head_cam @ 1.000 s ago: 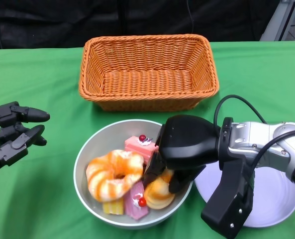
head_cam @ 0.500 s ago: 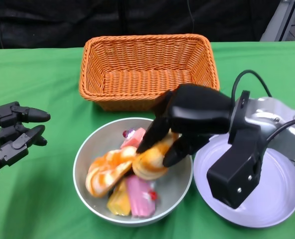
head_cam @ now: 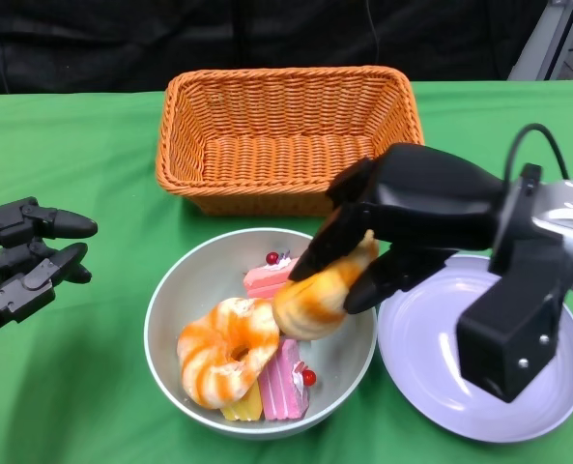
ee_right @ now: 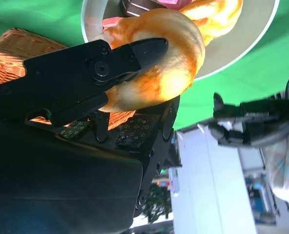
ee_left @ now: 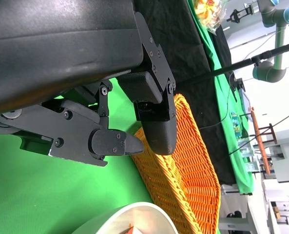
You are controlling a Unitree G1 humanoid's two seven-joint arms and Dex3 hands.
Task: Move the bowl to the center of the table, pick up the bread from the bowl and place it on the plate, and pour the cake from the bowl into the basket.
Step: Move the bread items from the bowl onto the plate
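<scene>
My right hand holds a golden bread roll lifted above the right side of the grey bowl; the right wrist view shows the roll pinched between the black fingers. In the bowl lie a glazed ring-shaped bread, pink cake slices and a pink cake with a cherry. The light purple plate lies to the right of the bowl, partly under my forearm. The orange wicker basket stands behind the bowl. My left hand hovers mostly closed at the left edge, holding nothing.
Green cloth covers the table. A black backdrop runs behind the basket. The left wrist view shows the basket and the bowl's rim beyond my left hand's fingers.
My right hand has risen out of the bowl with the bread roll. The ring-shaped bread and cakes in the bowl have shifted. The left hand has stayed put.
</scene>
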